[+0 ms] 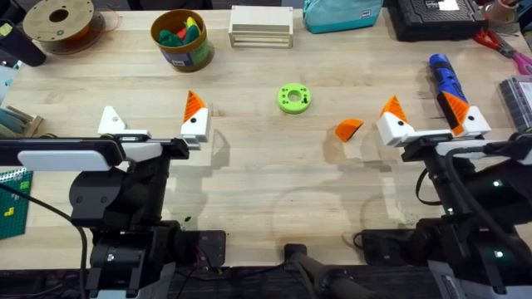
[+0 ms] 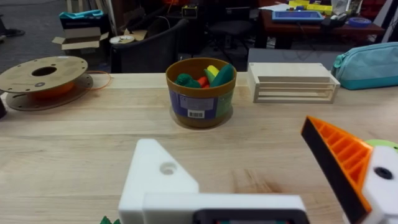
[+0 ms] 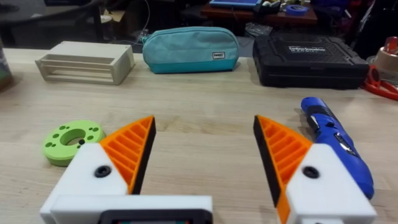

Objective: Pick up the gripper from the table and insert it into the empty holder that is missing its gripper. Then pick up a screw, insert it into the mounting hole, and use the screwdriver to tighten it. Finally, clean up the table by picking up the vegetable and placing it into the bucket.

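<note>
Resting low over table, both arms parked, nothing held. Left gripper (image 1: 153, 124): fingers spread wide; one finger carries orange ribbed pad, other is bare white holder (image 2: 163, 180) w/ open screw hole, no tip fitted. Right gripper (image 1: 432, 115): also spread wide, both orange pads in place, gap between them vacant.

Loose orange gripper (image 1: 349, 129) lies flat on wood just beside right gripper's inner finger, toward table centre, not touching it. Well apart from left gripper's bare holder.

Screwdriver (image 3: 336, 142), bright blue, lies on table right alongside right gripper's outer finger, running forward past fingertip; contact w/ finger can't tell.

Bucket (image 2: 201, 92) stands upright ahead of left gripper, well apart, w/ green, red, yellow toy pieces inside, barcode label facing wrist cam.

Green ring (image 1: 293, 98) w/ holes sits flat between the two grippers, slightly ahead of both. Wooden slat rack (image 1: 261, 26) and teal pouch (image 3: 191, 49) farther ahead; black case (image 3: 310, 60) beyond screwdriver. Filament spool (image 2: 43, 79) off beyond left gripper's outer side.
</note>
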`<action>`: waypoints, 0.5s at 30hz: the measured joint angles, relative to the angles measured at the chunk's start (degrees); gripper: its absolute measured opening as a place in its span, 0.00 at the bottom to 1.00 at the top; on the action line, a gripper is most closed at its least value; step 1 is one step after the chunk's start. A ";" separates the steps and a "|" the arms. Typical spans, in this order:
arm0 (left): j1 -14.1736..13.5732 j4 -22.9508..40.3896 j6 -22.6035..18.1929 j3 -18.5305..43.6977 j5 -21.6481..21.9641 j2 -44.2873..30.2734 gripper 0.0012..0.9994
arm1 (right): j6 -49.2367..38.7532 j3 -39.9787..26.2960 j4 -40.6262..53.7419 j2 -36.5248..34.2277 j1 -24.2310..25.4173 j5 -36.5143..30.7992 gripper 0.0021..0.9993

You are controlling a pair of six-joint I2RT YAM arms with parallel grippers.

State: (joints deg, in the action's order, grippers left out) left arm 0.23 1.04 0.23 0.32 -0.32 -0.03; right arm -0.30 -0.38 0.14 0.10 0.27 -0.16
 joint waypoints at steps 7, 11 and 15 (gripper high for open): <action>0.00 0.00 -0.02 0.00 0.00 0.00 0.99 | 0.00 0.00 -0.55 0.00 0.00 0.00 0.94; 0.00 0.00 0.00 0.00 0.00 0.00 0.99 | -0.02 0.00 -0.57 0.00 0.02 0.00 0.94; 0.00 0.00 -0.02 0.00 0.02 0.00 0.99 | -0.02 0.00 -1.12 0.00 0.02 0.20 0.94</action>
State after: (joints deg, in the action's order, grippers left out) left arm 0.23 1.04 0.21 0.32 -0.30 -0.03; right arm -0.32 -0.38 -0.98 0.10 0.30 0.04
